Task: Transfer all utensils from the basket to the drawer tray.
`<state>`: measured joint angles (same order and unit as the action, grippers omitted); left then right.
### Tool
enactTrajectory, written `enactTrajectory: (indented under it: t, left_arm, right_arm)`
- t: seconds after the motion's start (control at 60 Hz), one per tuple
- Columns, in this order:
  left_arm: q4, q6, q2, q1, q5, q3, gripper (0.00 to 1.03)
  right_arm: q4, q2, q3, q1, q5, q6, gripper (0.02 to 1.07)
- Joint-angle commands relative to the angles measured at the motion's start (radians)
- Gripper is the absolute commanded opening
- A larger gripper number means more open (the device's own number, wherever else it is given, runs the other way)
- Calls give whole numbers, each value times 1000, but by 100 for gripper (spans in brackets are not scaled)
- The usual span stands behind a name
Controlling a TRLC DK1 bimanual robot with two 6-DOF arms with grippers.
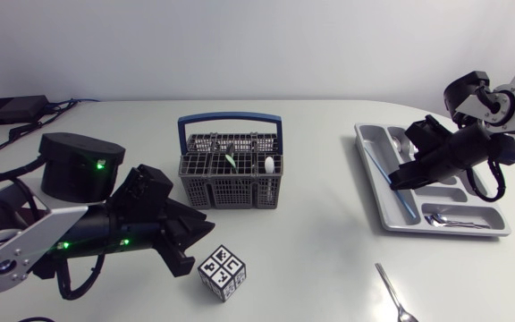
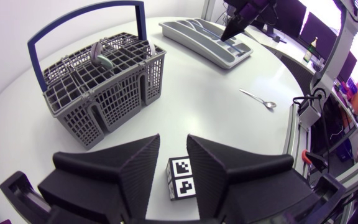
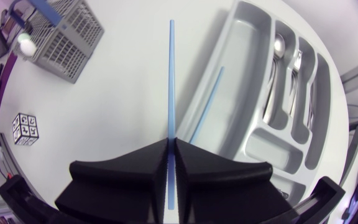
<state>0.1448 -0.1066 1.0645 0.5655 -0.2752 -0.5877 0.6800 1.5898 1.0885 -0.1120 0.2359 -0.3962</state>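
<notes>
Over the tray's rim: right claw clamped on a blue stick

At the table's right side, the right claw (image 3: 171, 142) is clamped on a thin blue stick (image 3: 171, 81), its fingers pressed against it from both sides. The stick juts straight ahead of the claw, over the table (image 1: 311, 241) just beside the long rim of the grey tray (image 3: 247, 74). A second stick (image 3: 207, 102), the same blue, lies in the tray's long outer compartment. Spoons (image 3: 279, 45) lie in the narrower compartments next to it. The head view shows cutlery (image 1: 450, 219) in the tray's cross compartment at its front end.

The grey basket (image 1: 231, 190) with its blue handle stands mid-table, well apart from the tray. A green-handled piece (image 1: 229, 161) and a white-tipped piece (image 1: 268, 165) stick up in it.

The left claw (image 2: 173, 140) hangs low near the table's front with its fingers apart. A black-and-white cube (image 2: 182, 177) sits on the table just ahead of it, by the gap between the fingers. A loose spoon (image 1: 393, 293) lies on the table in front of the tray, apart from it.
</notes>
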Motion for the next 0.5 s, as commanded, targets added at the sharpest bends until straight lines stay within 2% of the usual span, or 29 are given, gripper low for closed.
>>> enactTrajectory:
  t: [0.0,0.35,0.483]
  left_arm:
    - [10,-19,-18,-9,5,32,33]
    - [18,-19,-35,-9,7,42,33]
    - [24,-19,-51,-10,8,46,33]
  right_arm:
    - [-13,82,48,-46,3,66,8]
    - [-102,265,154,-69,-29,195,8]
    - [-117,294,166,-63,-44,204,23]
